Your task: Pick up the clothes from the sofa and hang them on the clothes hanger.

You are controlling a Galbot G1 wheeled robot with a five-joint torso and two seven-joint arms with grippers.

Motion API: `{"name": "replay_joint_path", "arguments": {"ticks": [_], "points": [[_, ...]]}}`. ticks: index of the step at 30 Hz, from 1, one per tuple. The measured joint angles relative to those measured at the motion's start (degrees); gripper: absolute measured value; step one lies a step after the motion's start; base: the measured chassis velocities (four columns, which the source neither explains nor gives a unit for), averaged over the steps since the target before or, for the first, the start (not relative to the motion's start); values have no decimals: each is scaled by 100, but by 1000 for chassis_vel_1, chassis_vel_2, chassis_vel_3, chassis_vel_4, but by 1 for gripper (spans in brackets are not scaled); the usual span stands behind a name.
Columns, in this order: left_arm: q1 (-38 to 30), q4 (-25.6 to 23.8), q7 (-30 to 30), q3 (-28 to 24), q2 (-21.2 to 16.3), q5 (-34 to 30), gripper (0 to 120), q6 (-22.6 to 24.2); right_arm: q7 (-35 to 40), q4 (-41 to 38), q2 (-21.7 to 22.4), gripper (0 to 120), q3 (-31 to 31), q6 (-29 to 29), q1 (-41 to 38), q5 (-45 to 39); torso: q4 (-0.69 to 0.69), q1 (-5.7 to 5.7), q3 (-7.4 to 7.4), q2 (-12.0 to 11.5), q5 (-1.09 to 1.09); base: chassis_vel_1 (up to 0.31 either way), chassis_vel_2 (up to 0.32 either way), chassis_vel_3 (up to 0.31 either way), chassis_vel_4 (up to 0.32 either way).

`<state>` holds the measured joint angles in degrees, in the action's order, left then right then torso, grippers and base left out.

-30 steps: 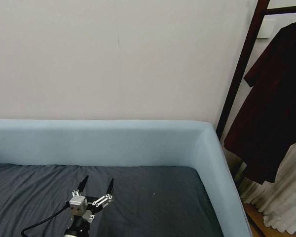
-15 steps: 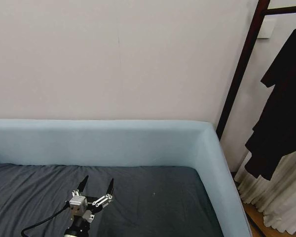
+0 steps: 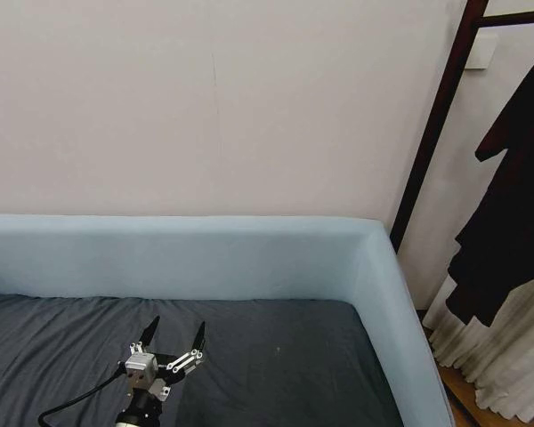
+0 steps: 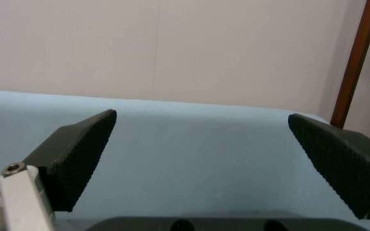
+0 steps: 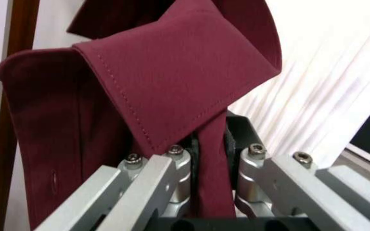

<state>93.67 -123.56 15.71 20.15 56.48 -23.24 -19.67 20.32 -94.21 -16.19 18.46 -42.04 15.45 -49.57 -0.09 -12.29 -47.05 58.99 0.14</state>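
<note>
So we're looking at the right end effector (image 5: 209,144) clamping down tight on the maroon shirt (image 5: 172,72). Its fingers (image 5: 237,132) are squeezing a fold of cloth just under the collar, right beside the brown wooden post (image 5: 23,24) of the clothes rack, with pale pleated fabric (image 5: 319,82) hanging behind. The left end effector (image 3: 173,336) is hovering over the sofa (image 3: 249,258) seat, fingers spreading wide and gripping nothing. In the head view we're seeing a dark garment (image 3: 512,222) hanging by the post at the right. The frame edge is cutting it off, so we're not calling it the same shirt for sure. The collar is also draping over the right fingertips, so we're not making those out.
</note>
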Motion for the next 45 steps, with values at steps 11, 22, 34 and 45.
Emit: {"name": "replay_joint_path", "arguments": {"ticks": [11,22,34,45], "points": [[0,0,0,0,0,0,100,0,321,507,-427,7,-1441,1,-1456,11,3,0,-1,0,1,0,0,0,0],[0,0,1,0,0,0,100,0,572,1041,-946,7,-2594,1,-2627,-147,0,0,0,0,0,0,0,0,0],[0,0,0,0,0,0,100,1,976,1570,-1494,7,-3310,1,-3354,-400,1,0,0,0,0,0,0,0,0],[0,0,0,0,0,0,100,0,1306,2163,-1914,7,-3846,0,-3867,-658,3,0,-1,0,0,0,0,0,0]]}}
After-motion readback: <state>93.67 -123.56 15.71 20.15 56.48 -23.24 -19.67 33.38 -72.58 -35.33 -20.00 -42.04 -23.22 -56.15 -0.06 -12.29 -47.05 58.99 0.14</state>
